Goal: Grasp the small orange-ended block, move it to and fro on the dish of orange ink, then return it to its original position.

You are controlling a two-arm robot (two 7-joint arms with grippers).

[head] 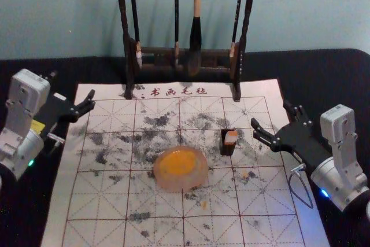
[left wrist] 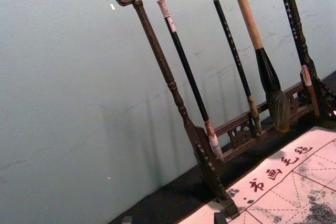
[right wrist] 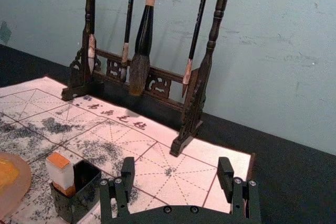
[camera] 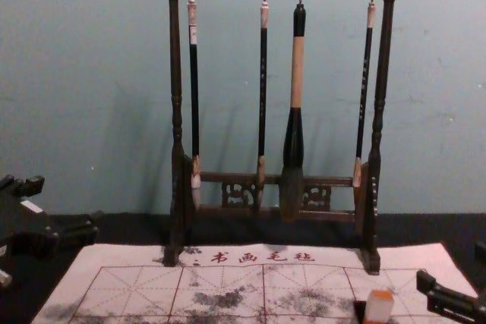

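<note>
Block (head: 231, 137) in holder (head: 226, 148) btwn L gripper (head: 73, 84) & R gripper (head: 270, 113), nr R's, jaws spread.

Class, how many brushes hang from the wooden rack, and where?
4: one slim brush beside the left post, a second slim brush near the middle, a thick brush just right of that, and a third slim brush by the right post.

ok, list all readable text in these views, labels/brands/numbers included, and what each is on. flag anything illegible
"书画毛毡": dark red print on the mat, along the edge by the rack.
Small light characters on second brush from left and far-right brush: too small to read.
White tag high on far-left brush: can't make out any text.
Yellow sticker on left arm: same.
No numbers readable.
</note>
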